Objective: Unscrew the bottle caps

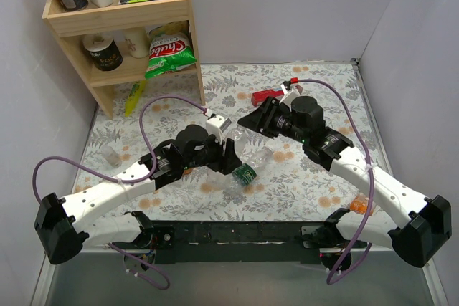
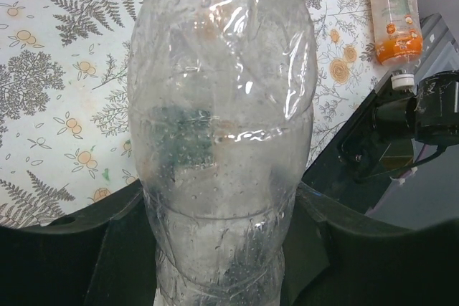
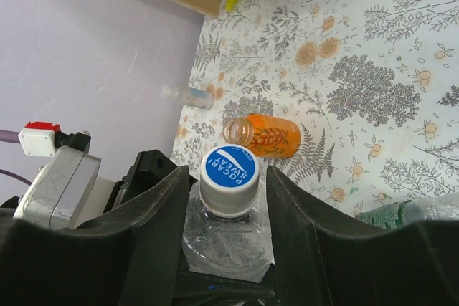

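My left gripper (image 1: 226,150) is shut on the lower body of the clear plain bottle (image 1: 241,136), which fills the left wrist view (image 2: 222,127). Its white cap with a blue top (image 3: 229,177) sits between the fingers of my right gripper (image 1: 258,117), with a narrow gap on each side. The short orange bottle (image 3: 264,135) lies on the cloth with an open mouth, no cap on it. The green-labelled bottle (image 1: 247,170) lies below the grippers. The slim orange bottle (image 2: 393,12) lies near the table's front edge with a white cap (image 2: 403,81) on it.
A wooden shelf (image 1: 122,16) with cans, boxes and a snack bag stands at the back left. A red box (image 1: 267,95) lies behind my right gripper. A small clear object (image 1: 111,154) lies at the left, and a yellow-green item (image 1: 134,97) by the shelf foot.
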`<state>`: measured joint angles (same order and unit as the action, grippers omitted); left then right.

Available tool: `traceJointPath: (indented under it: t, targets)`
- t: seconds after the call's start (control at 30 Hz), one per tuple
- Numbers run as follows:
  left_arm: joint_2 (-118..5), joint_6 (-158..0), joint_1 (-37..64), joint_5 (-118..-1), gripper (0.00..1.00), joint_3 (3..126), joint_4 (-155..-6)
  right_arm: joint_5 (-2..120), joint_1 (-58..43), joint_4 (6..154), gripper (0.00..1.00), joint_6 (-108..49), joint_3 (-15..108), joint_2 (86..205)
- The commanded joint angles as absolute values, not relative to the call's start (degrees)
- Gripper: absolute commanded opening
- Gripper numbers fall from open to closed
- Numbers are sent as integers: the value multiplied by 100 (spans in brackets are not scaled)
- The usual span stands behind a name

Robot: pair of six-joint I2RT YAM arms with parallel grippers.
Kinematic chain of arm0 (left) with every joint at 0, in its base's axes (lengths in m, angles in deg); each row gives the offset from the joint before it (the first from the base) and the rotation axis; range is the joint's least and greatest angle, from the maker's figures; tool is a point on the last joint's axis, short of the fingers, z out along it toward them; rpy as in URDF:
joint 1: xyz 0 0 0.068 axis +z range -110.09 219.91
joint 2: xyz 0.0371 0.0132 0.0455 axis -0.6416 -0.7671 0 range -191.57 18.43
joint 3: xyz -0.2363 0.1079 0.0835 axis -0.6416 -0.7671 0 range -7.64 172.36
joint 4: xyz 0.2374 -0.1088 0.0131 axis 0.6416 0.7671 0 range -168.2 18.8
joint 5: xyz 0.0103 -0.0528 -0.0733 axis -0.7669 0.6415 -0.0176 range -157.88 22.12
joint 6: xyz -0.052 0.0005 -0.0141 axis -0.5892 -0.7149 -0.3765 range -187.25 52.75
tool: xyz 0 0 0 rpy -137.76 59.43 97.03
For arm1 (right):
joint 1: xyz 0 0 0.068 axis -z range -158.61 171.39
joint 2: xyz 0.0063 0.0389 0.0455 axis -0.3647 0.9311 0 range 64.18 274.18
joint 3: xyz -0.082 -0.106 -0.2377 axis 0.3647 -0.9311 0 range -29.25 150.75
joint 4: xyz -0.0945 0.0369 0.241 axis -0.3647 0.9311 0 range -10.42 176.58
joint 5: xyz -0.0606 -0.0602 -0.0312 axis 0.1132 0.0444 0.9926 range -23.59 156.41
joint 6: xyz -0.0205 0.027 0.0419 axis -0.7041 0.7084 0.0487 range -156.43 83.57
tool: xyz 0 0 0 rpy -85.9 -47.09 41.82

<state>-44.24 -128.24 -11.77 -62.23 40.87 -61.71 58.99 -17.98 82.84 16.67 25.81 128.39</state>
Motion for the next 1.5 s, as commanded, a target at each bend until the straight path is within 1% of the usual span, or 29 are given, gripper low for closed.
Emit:
traceJointPath:
  t: [0.0, 0.2, 0.3, 0.33, 0.43, 0.47, 0.5, 0.53, 0.6, 0.7, 0.73, 0.9, 0.97, 1.0, 1.07, 1.13, 1.23, 1.4, 1.47]
  targets:
    - [-4309, -12833, -1282, -6524, 20, 4272, -6203, 6070, -1851, 7958, 54, 1832, 2752, 12843]
    - [-4309, -12789, -1362, -6541, 19, 4254, -6167, 6052, -1851, 7747, 51, 1797, 2761, 12896]
    - [-4318, -12780, -1406, -6594, 19, 4263, -6132, 5921, -1851, 7633, 48, 1780, 2752, 12957]
    - [-4327, -12772, -1414, -6603, 19, 4263, -6141, 5842, -1851, 7606, 44, 1780, 2744, 12975]
    - [-4362, -12728, -1432, -6594, 19, 4325, -6115, 5771, -1851, 7536, 36, 1788, 2717, 13019]
    - [-4379, -12710, -1423, -6586, 19, 4334, -6123, 5753, -1851, 7501, 30, 1762, 2700, 13019]
    - [-4379, -12710, -1423, -6551, 18, 4325, -6115, 5762, -1851, 7457, 10, 1753, 2691, 13019]
    - [-4371, -12684, -1423, -6455, 18, 4316, -6149, 5736, -1851, 7439, 2, 1745, 2665, 13019]
    - [-4266, -12701, -1423, -6384, 19, 4255, -6211, 5666, -1851, 7317, 1, 1683, 2586, 12958]
    - [-4038, -12798, -1414, -6050, 19, 4132, -6439, 5376, -1781, 6764, 1, 1534, 2270, 12808]
    - [-3993, -12815, -1406, -5910, 19, 4105, -6579, 5106, -1703, 6466, 1, 1516, 2182, 12773]
    - [-3791, -13105, -1379, -4638, 19, 3973, -7019, 4226, -1377, 5972, 1, 1201, 1944, 12553]
    - [-3659, -13245, -1318, -4319, 19, 3929, -7283, 3672, -1184, 5692, 1, 1130, 1926, 12509]
    - [-3633, -13298, -1283, -3926, 19, 3929, -7362, 3470, -1114, 5568, 1, 1129, 1900, 12501]
    - [-3606, -13421, -1160, -3485, 19, 3982, -7564, 2776, -929, 5165, 1, 1234, 1847, 12518]
    - [-3641, -13676, -1098, -2861, 19, 4043, -7792, 2110, -858, 4462, 1, 1409, 1803, 12570]
    - [-3703, -14054, -1081, -2185, 19, 4088, -8310, 1432, -849, 3556, 1, 1586, 1855, 12711]
    - [-3764, -14414, -1045, -1620, 19, 4202, -8628, 902, -840, 2817, 1, 1867, 2137, 12931]
    - [-3773, -14713, -1045, -1401, 18, 4176, -8978, 735, -840, 2317, 1, 2016, 2189, 13001]
